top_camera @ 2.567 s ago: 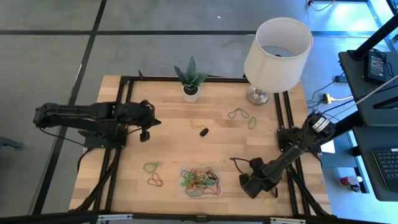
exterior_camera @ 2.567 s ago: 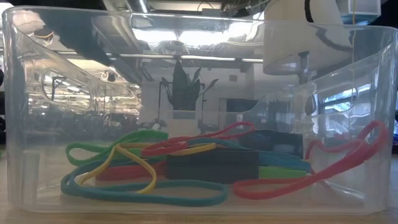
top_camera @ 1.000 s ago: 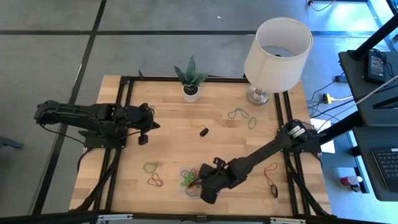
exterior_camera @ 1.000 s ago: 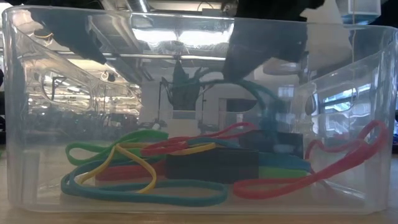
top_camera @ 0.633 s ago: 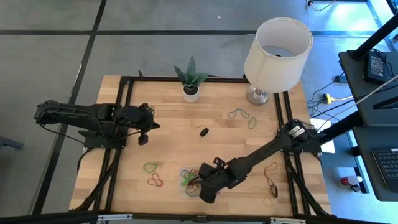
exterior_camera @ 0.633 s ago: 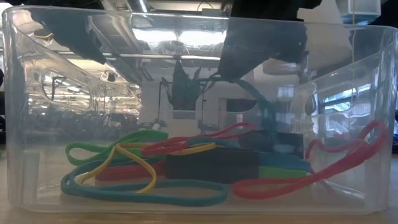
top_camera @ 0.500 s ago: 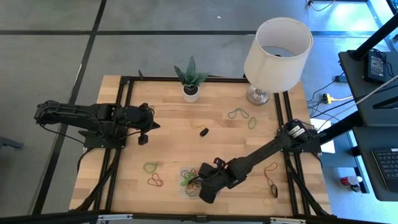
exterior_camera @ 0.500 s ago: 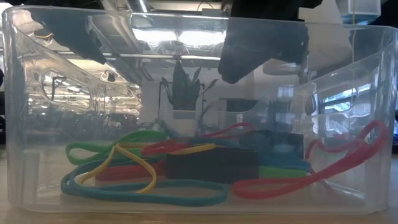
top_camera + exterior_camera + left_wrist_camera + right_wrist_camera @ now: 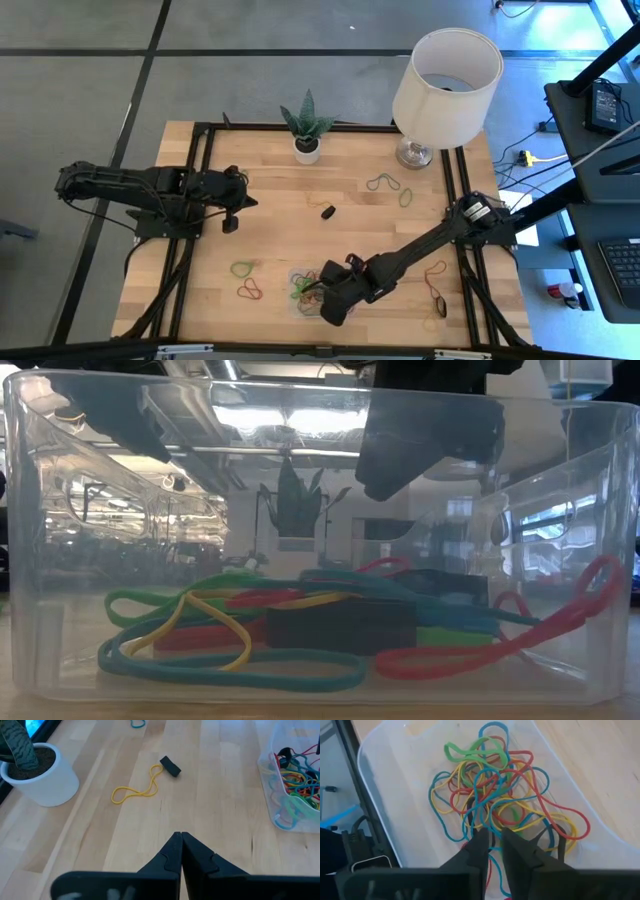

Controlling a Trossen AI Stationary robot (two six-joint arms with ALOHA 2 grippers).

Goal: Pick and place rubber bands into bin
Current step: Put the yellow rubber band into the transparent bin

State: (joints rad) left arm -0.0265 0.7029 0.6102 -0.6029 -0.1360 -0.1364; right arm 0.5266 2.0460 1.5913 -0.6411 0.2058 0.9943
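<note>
The bin (image 9: 297,274) is a clear shallow tray near the table's near edge. It holds a tangled pile of rubber bands (image 9: 490,795) in teal, red, yellow and green, lying flat on its floor (image 9: 230,630). My right gripper (image 9: 325,295) hovers above that pile with its fingers (image 9: 492,840) slightly open and nothing between them; it shows dark over the bin in the low view (image 9: 425,445). My left gripper (image 9: 232,215) waits shut at the table's left (image 9: 180,837), above bare wood.
Loose bands lie on the wood: a green (image 9: 243,268) and a red one (image 9: 250,291) left of the bin, two near the lamp (image 9: 385,183), several at the right edge (image 9: 436,297), a yellow one (image 9: 137,790). A black piece (image 9: 327,211), plant pot (image 9: 307,148) and lamp (image 9: 445,75) stand farther off.
A teal band hung from my right gripper down into the bin; it has dropped and now lies on top of the pile. The right gripper has stayed above the bin, nearly still. Before that it came over from the table's near right corner.
</note>
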